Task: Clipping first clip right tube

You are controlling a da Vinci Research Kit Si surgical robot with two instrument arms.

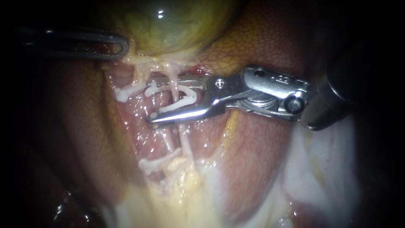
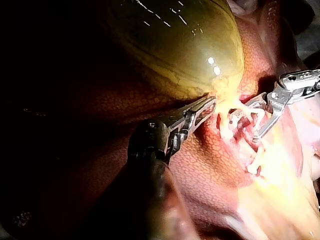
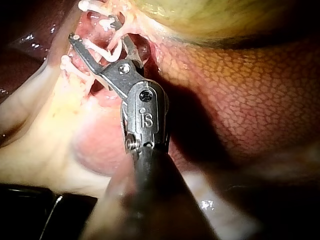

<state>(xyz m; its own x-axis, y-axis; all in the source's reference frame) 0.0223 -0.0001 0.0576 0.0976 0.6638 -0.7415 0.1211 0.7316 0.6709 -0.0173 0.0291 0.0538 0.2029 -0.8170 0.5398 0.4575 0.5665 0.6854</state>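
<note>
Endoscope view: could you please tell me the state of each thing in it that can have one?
Left dark-shafted instrument, pincer shut on the green-yellow gallbladder at its pale base.
Right metal instrument, pincer holding the open white plastic clip astride the pale right tube, not yet squeezed.
Upper-left white clip, closed.
Lower white clip, closed.

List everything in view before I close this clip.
gallbladder: one, green-yellow, top centre.
liver: one, red-brown, around the gallbladder.
tubes: apparently two, whitish, running down from the gallbladder.
closed clips: at least two, white, one left of the right instrument's jaws, one below them.
open clip: one, white, held between those jaws, around a tube.
fat: pale yellow, bottom.
left instrument: one, dark, tip at the gallbladder's neck.
right instrument: one, silver, jaws apart.
</note>
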